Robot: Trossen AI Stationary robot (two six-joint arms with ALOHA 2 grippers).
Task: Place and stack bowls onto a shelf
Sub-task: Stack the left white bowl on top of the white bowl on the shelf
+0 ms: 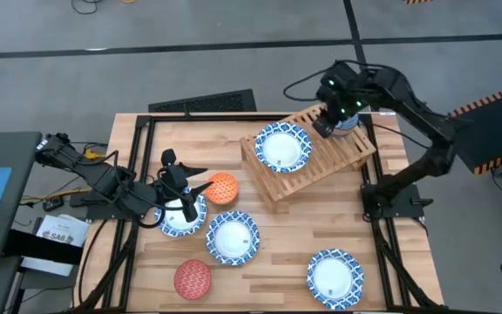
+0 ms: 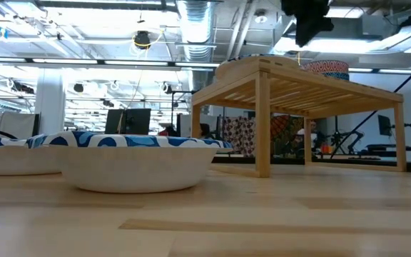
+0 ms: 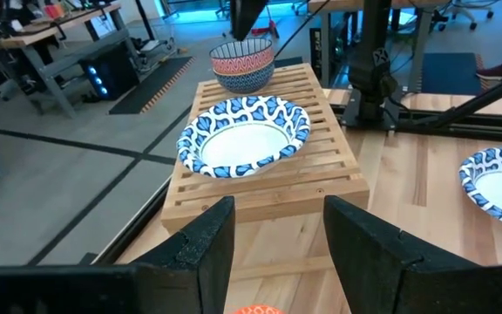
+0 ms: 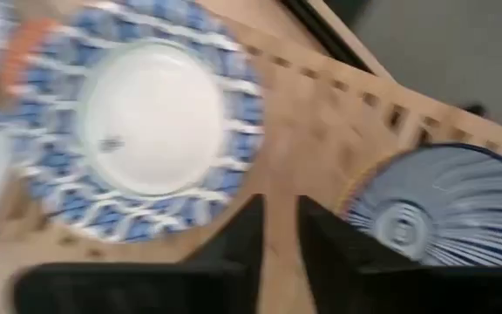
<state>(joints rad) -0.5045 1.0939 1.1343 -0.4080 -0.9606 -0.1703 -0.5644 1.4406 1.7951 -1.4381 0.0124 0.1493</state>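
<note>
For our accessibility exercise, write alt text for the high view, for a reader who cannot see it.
Seen from above, a wooden table holds a slatted shelf with one blue-rimmed bowl on it, while the right gripper hovers at the shelf's far end. The left gripper hovers open over another blue-rimmed bowl; two more, an orange bowl and a red bowl sit nearby.

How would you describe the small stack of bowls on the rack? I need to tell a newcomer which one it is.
Find the slatted wooden rack at the table's far right. A wide blue-and-white bowl sits on it; the stack stands at the rack's other end, under the right hand. It is smaller and deeper: a red-patterned bowl nested in a blue-grey one.
</note>
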